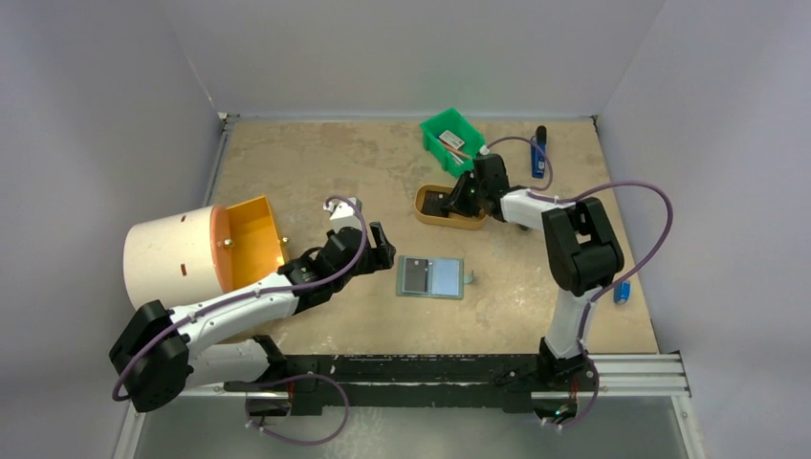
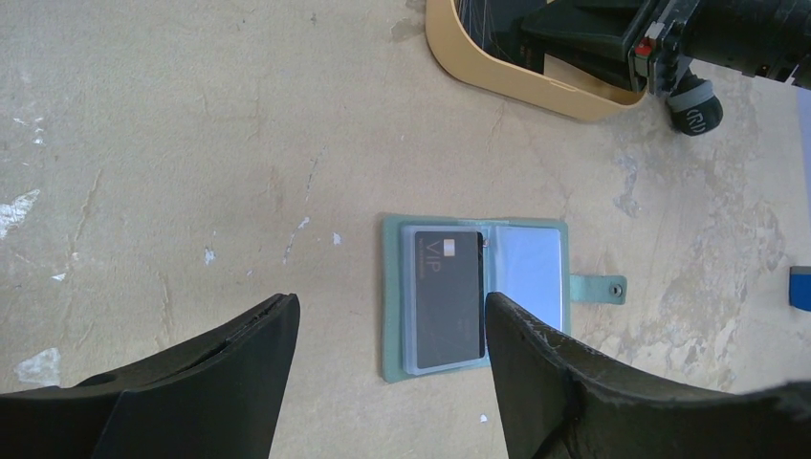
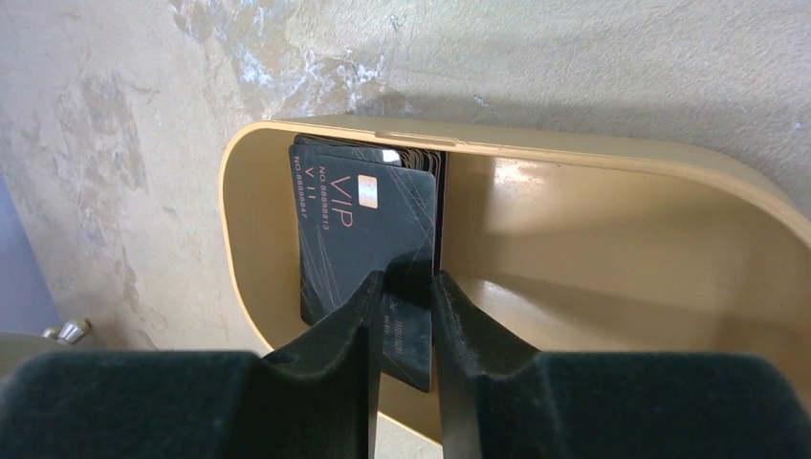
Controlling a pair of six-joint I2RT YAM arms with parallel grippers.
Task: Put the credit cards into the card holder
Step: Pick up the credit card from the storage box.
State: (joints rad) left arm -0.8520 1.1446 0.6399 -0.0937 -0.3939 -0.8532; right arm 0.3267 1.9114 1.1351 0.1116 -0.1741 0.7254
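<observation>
The right gripper [image 3: 409,279] is inside the tan tray [image 3: 612,158]. Its jaws are closing around the near edge of the top credit card [image 3: 363,229] of a black stack at one end of the tray. The left gripper [image 2: 390,304] hangs above the counter [image 2: 143,143] with jaws wide apart, holding nothing, at the edge of the card holder [image 2: 531,273]. The card holder lies open and flat, with one black card [image 2: 448,296] in the pocket away from its snap tab.
</observation>
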